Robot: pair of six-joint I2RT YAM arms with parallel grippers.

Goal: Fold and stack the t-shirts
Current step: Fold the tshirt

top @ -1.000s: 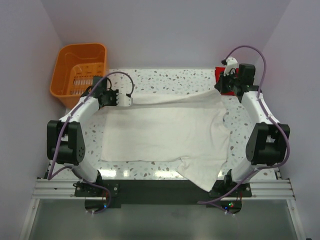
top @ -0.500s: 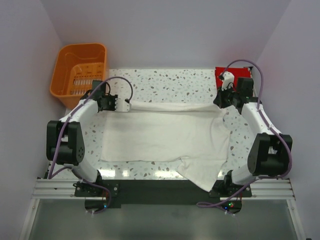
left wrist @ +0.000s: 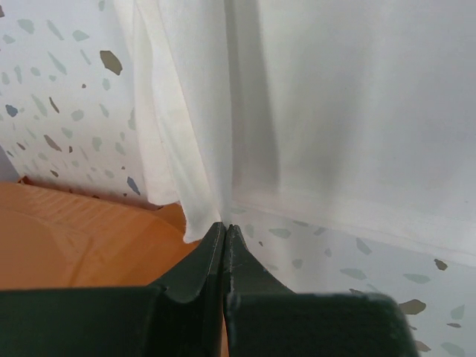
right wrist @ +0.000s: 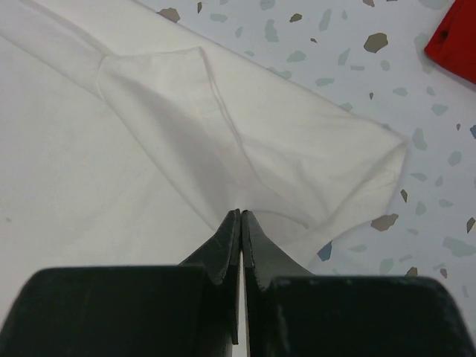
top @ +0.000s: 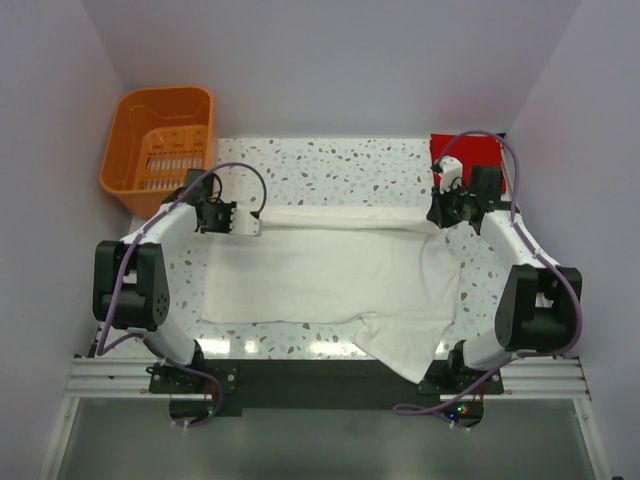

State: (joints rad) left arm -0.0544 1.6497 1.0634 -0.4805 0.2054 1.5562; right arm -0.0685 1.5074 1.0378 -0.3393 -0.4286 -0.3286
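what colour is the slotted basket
The basket is orange, clearest in the top external view.

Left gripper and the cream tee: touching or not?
Touching. The left wrist view shows the left gripper shut, with a fold of the cream t-shirt running straight into its closed fingertips, no gap between them.

The left arm [top: 168,222] and right arm [top: 522,238] wear white shells between chunky black joint housings. A purple cable [top: 243,167] loops along each. The left claw [left wrist: 224,232] and right claw [right wrist: 240,219] have dark, tapering fingers [left wrist: 197,269]. Both bases share a black plate [top: 320,383] on a silver rail [top: 105,378].
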